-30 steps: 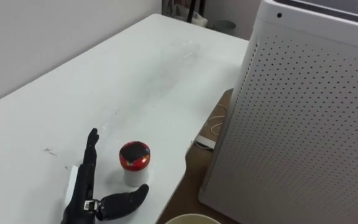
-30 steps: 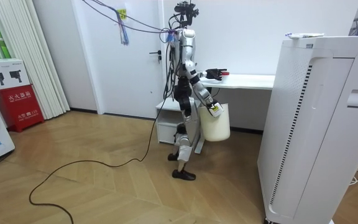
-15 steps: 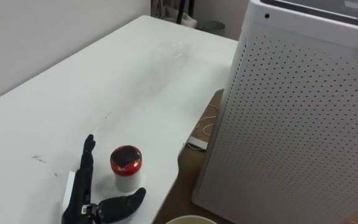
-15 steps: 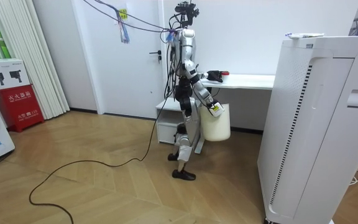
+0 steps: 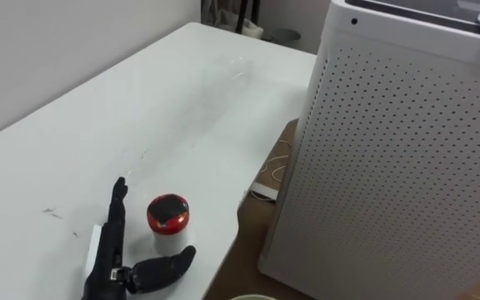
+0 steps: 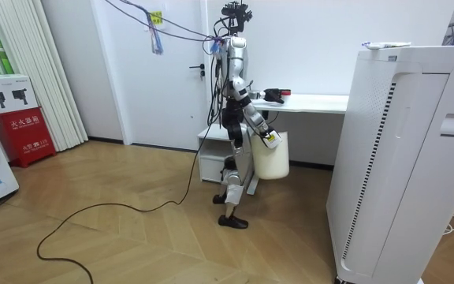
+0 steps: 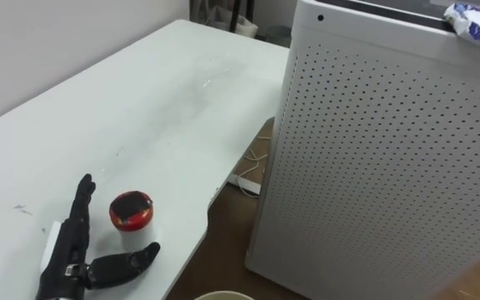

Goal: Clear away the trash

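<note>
On white table [image 5: 98, 125], near edge: left hand [image 5: 113, 265], palm facing right, fingers [image 5: 118, 202] straight and pointing to the far end, thumb [image 5: 167, 264] spread wide to the right. Nothing clamped.

In the gap between those fingers and thumb: small red-lidded cup [image 5: 167, 221], upright on the tabletop, just right of the fingers. Contact with the hand not resolvable.

Right of the table: tall white perforated appliance [image 5: 407, 158] standing on wooden floor [image 5: 248, 250]. On its top, far right corner: crumpled white-and-blue wrapper [image 7: 473, 21].

On the floor between table and appliance: white power strip [image 5: 267, 191] with a thin cord.

At the bottom edge of the eye views: rim of white bucket [image 7: 215, 295].

Room view: standing upright at the end of the table, left arm stretched over the tabletop. Right hand [image 6: 268, 139] low at the bucket's upper edge, bucket hanging beside the legs; finger state of that hand not readable.
</note>
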